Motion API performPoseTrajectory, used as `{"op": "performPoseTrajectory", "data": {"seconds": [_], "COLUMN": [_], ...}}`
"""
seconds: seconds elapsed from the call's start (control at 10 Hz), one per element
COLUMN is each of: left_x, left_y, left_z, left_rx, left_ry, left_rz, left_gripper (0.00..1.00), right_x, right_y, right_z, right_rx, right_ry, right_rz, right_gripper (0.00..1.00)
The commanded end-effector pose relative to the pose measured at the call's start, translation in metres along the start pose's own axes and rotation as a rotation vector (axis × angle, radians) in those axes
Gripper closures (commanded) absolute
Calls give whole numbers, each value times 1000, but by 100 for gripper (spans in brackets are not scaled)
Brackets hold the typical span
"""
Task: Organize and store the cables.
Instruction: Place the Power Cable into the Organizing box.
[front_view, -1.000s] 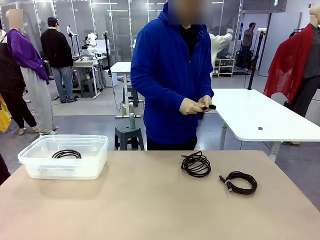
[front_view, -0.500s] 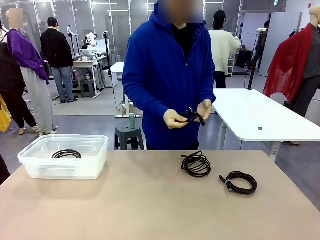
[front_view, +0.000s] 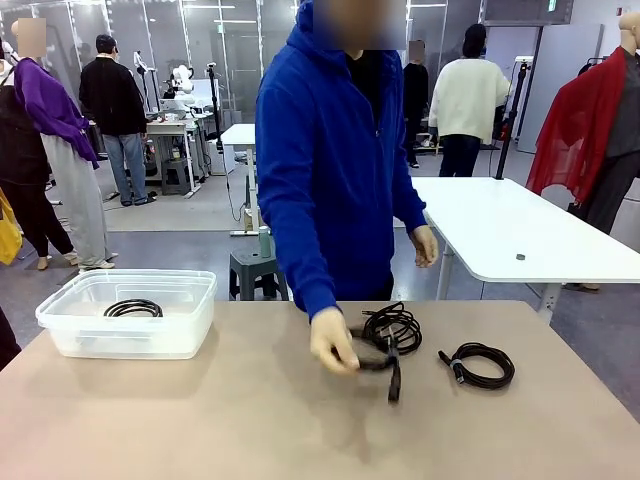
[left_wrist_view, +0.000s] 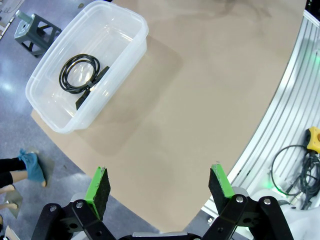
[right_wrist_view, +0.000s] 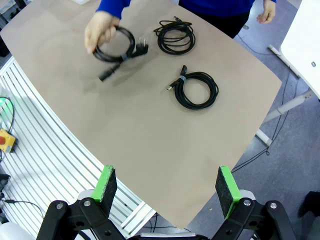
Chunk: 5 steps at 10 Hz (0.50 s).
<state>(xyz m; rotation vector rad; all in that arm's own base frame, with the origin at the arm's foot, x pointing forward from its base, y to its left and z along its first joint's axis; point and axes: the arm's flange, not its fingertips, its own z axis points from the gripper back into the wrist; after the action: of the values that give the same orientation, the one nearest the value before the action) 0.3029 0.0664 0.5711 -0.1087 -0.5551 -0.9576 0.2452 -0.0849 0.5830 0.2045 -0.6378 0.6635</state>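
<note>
The person's hand (front_view: 333, 343) has lowered another cable (front_view: 394, 378) to the table (front_view: 200, 420), likely for pickup; left fingers (left_wrist_view: 100, 187) and right fingers (right_wrist_view: 106, 185) stand open, empty.

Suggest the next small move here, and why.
Probably lower the open right gripper toward the coiled cable lying free on the right: it sits apart from the person's hand, which holds another cable beside the middle coil.

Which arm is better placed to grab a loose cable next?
Right, likely: the open right gripper hangs over the table end where the tied coil lies free; the open left gripper hangs by the bin.
</note>
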Motion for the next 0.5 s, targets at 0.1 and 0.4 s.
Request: {"op": "performPoseTrajectory", "data": {"seconds": [0.1, 0.4], "left_x": [-1, -1], "left_y": [0, 0], "left_z": [2, 2], "left_rx": [9, 9], "left_ry": [6, 6], "left_rz": [6, 6], "left_gripper": [0, 0], "right_x": [-1, -1], "right_y": [-1, -1], "right_z": [0, 0], "right_rx": [-3, -3], "right_ry": [-3, -3], "right_rz": [-4, -4], "right_gripper": [0, 0]}}
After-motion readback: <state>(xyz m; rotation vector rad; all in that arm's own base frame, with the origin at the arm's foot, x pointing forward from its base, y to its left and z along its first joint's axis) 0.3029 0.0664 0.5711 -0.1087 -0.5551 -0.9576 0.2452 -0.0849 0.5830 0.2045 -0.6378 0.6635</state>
